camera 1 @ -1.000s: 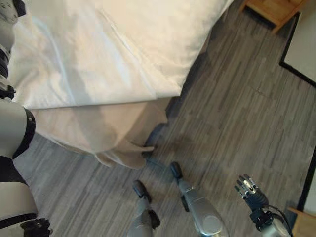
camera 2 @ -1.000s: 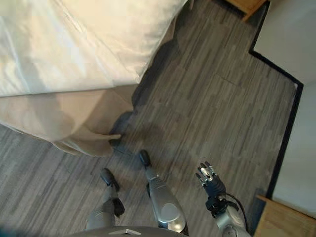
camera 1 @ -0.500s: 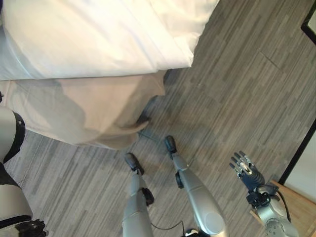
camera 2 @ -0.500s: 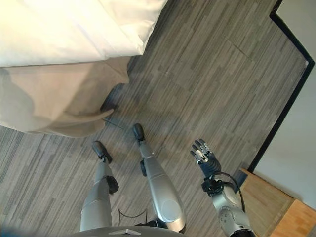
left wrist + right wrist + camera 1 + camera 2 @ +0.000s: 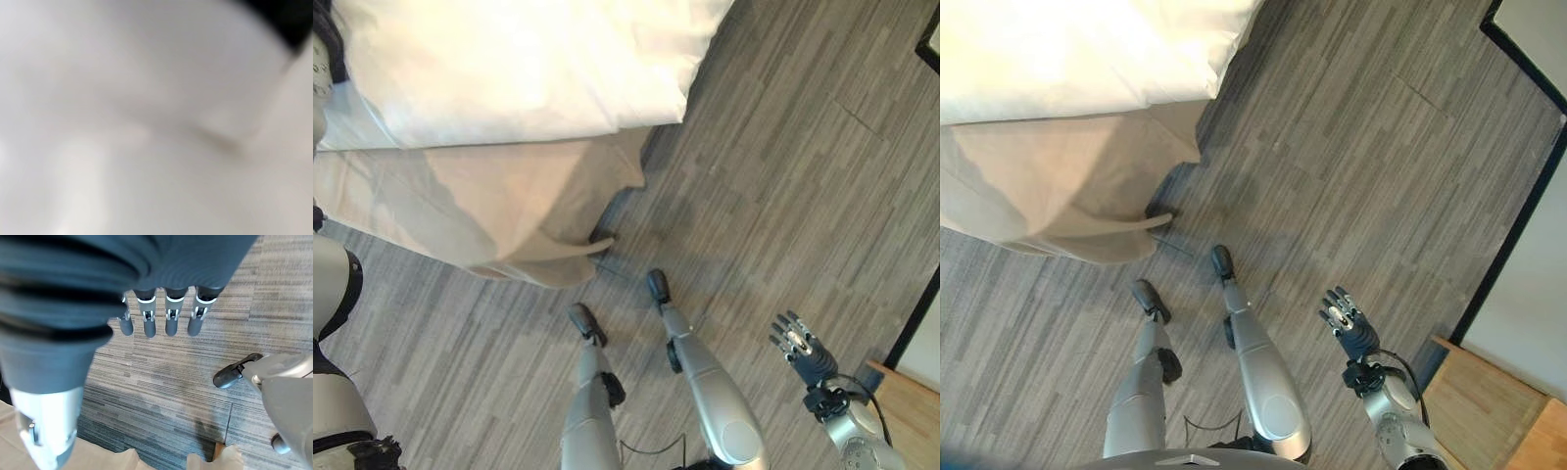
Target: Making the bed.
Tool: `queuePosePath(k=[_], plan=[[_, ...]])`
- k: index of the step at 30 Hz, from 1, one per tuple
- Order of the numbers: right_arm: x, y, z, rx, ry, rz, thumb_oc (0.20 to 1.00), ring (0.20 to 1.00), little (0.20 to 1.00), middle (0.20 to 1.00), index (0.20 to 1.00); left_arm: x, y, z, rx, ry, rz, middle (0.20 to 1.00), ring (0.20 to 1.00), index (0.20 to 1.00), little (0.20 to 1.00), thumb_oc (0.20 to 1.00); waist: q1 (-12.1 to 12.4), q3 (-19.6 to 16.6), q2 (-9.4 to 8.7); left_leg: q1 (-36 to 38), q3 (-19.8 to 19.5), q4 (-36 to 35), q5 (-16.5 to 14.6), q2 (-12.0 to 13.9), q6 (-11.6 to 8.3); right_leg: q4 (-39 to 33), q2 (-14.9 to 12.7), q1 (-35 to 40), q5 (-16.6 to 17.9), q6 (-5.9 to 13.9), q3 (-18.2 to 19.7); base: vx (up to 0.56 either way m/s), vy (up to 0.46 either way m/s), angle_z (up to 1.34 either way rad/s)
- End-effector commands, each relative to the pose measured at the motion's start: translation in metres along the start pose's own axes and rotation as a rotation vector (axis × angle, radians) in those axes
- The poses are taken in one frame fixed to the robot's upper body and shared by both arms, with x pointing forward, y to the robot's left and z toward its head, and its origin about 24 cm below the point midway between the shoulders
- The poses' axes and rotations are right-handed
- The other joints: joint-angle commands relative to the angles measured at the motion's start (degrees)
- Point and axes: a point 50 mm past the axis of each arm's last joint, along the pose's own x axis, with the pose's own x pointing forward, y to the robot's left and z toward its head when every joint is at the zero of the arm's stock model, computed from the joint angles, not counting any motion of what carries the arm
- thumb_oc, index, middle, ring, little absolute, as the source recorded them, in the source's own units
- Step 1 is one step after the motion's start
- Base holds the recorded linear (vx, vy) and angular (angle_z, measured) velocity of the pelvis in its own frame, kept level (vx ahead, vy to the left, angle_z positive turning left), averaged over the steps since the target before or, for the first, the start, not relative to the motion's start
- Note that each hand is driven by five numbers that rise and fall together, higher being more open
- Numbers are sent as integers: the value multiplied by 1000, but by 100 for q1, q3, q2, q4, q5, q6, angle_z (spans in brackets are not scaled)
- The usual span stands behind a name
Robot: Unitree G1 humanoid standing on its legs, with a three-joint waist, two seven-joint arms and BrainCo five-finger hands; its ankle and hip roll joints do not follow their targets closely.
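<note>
My right hand (image 5: 800,346) hangs open w/ straight fingers; left's grip can't tell; loose beige bed skirt (image 5: 499,211) near feet could snag.

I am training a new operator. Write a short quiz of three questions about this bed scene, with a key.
1. True or false: the right hand holds the duvet.
2. What hangs below the duvet at the bed's corner? A) beige skirt B) blue towel C) black strap
3. Fill in: the right hand hangs over the ____, fingers straight.

Key:
1. False; it is apart from the bed, holding nothing.
2. A, the beige skirt.
3. floor.
</note>
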Motion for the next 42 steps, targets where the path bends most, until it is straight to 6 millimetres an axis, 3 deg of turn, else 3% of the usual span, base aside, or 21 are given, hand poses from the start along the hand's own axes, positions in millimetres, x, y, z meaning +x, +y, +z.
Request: queuePosePath(k=[1, 2, 6, 7, 9, 10, 14, 15, 16, 17, 18, 20, 26, 27, 31, 32, 34, 35, 36, 39, 42], plan=[[-12, -23, 16, 43, -108, -109, 1000, 1000, 1000, 1000, 1000, -98, -137, 62, -170, -339, -570, 200, 200, 200, 200, 200, 393, 62, -125, 1087, -311, 33, -164, 220, -498, -740, -328, 1176, 478, 696, -207, 48, 99, -1], [-11, -23, 17, 38, -106, -107, 1000, 1000, 1000, 1000, 1000, -99, -138, 61, -172, -334, -571, 200, 200, 200, 200, 200, 362, 54, -120, 1076, -311, 33, -145, 215, -497, -747, -332, 1168, 495, 694, -205, 61, 105, 1], [-13, -30, 15, 50, -107, -170, 1000, 1000, 1000, 1000, 1000, -191, -202, 78, -321, -325, -873, 200, 200, 200, 200, 200, 562, -188, 39, 1535, -358, 33, -275, 146, -457, -782, -416, 1695, 364, 692, -281, 64, 53, 20], [-13, -30, 15, 48, -105, -168, 1000, 1000, 1000, 1000, 1000, -192, -202, 77, -322, -323, -873, 200, 200, 200, 200, 200, 540, -193, 36, 1521, -360, 33, -252, 142, -456, -790, -420, 1687, 385, 688, -282, 83, 61, 16], [-18, -33, 13, 50, -101, -185, 1000, 1000, 1000, 1000, 1000, -259, -233, 84, -407, -276, -1089, 200, 200, 200, 200, 200, 684, -446, 101, 1922, -409, 33, -363, 101, -373, -762, -424, 2071, 209, 677, -319, 106, 63, 17], [-18, -33, 13, 48, -100, -183, 1000, 1000, 1000, 1000, 1000, -260, -233, 83, -408, -274, -1090, 200, 200, 200, 200, 200, 662, -451, 96, 1909, -412, 33, -338, 95, -372, -772, -429, 2065, 232, 673, -320, 103, 59, 17], [-24, -41, 3, 80, -76, -242, 1000, 1000, 1000, 1000, 1000, -362, -258, 96, -527, -163, -1404, 200, 200, 200, 200, 200, 892, -896, 205, 2530, -525, 33, -506, 24, -262, -667, -484, 2736, -40, 629, -396, 82, 65, 8], [-24, -41, 3, 80, -76, -242, 1000, 1000, 1000, 1000, 1000, -362, -258, 96, -528, -163, -1404, 200, 200, 200, 200, 200, 888, -889, 206, 2538, -527, 33, -508, 24, -262, -669, -484, 2745, -41, 629, -398, 40, 28, 14], [-24, -43, 0, 97, -70, -259, 1000, 1000, 1000, 1000, 1000, -382, -261, 94, -564, -103, -1468, 200, 200, 200, 200, 200, 930, -977, 211, 2627, -520, 33, -524, 13, -247, -686, -497, 2865, -55, 628, -437, 51, 29, 17], [-28, -43, -5, 144, -69, -270, 1000, 1000, 1000, 1000, 1000, -411, -262, 83, -685, 121, -1493, 200, 200, 200, 200, 200, 1015, -1128, 221, 2773, -548, 33, -548, -17, -218, -709, -493, 3035, -76, 618, -462, 39, 27, 18], [-28, -43, -5, 143, -68, -268, 1000, 1000, 1000, 1000, 1000, -412, -262, 83, -685, 124, -1493, 200, 200, 200, 200, 200, 995, -1138, 213, 2751, -555, 33, -522, -22, -217, -716, -498, 3019, -53, 615, -467, 29, 21, 8], [-32, -44, -17, 183, -29, -283, 1000, 1000, 1000, 1000, 1000, -463, -268, 68, -770, 471, -1550, 200, 200, 200, 200, 200, 1130, -1388, 213, 2876, -597, 33, -514, -55, -188, -715, -519, 3190, -78, 610, -528, 4, 10, 3], [-36, -45, -21, 190, -14, -293, 1000, 1000, 1000, 1000, 1000, -486, -269, 67, -881, 705, -1534, 200, 200, 200, 200, 200, 1185, -1506, 220, 2980, -653, 33, -523, -93, -151, -694, -545, 3322, -113, 603, -581, 10, 9, 2], [-34, -49, -8, 185, -71, -310, 1000, 1000, 1000, 1000, 1000, -477, -264, 52, -1097, 897, -1347, 1000, 1000, 1000, 1000, 1000, 1334, -1765, 269, 3125, -840, 33, -516, -155, -103, -603, -610, 3564, -183, 585, -733, 47, 22, 5], [-34, -58, 3, 168, -100, -334, 1000, 1000, 1000, 1000, 1000, -458, -253, 31, -1126, 844, -1289, 1000, 1000, 1000, 1000, 1000, 1383, -1865, 283, 3190, -943, 33, -520, -168, -87, -611, -636, 3694, -207, 588, -849, 24, 6, 29], [-33, -65, 14, 147, -125, -352, 1000, 1000, 1000, 1000, 1000, -431, -237, 14, -1124, 726, -1246, 1000, 1000, 1000, 1000, 1000, 1462, -1924, 311, 3225, -992, 33, -533, -174, -77, -617, -654, 3775, -221, 587, -913, 22, 2, 21], [-32, -69, 17, 138, -128, -361, 1000, 1000, 1000, 1000, 1000, -415, -223, 2, -1154, 665, -1234, 1000, 1000, 1000, 1000, 1000, 1498, -1954, 320, 3253, -1014, 33, -537, -177, -77, -627, -666, 3828, -224, 601, -945, 16, -5, 13], [-32, -68, 17, 139, -126, -360, 1000, 1000, 1000, 1000, 1000, -416, -222, 1, -1153, 667, -1235, 1000, 1000, 1000, 1000, 1000, 1493, -1956, 310, 3257, -1013, 33, -538, -177, -77, -629, -666, 3832, -224, 601, -945, 6, -13, 12], [-33, -71, 18, 135, -126, -364, 1000, 1000, 1000, 1000, 1000, -391, -205, -4, -1233, 591, -1184, 1000, 1000, 1000, 1000, 1000, 1537, -1981, 338, 3271, -1050, 33, -529, -177, -75, -633, -677, 3870, -220, 608, -984, 1, -8, 15], [-34, -71, 17, 123, -113, -359, 1000, 1000, 1000, 1000, 1000, -361, -179, -8, -1295, 453, -1161, 1000, 1000, 1000, 1000, 1000, 1592, -2020, 350, 3293, -1105, 33, -523, -178, -78, -657, -688, 3930, -213, 623, -1041, 6, -20, 26], [-35, -69, 13, 121, -98, -346, 1000, 1000, 1000, 1000, 1000, -343, -160, -9, -1321, 375, -1143, 1000, 1000, 1000, 1000, 1000, 1614, -2035, 350, 3317, -1129, 33, -524, -182, -79, -673, -693, 3966, -214, 628, -1058, 8, -11, 17]])
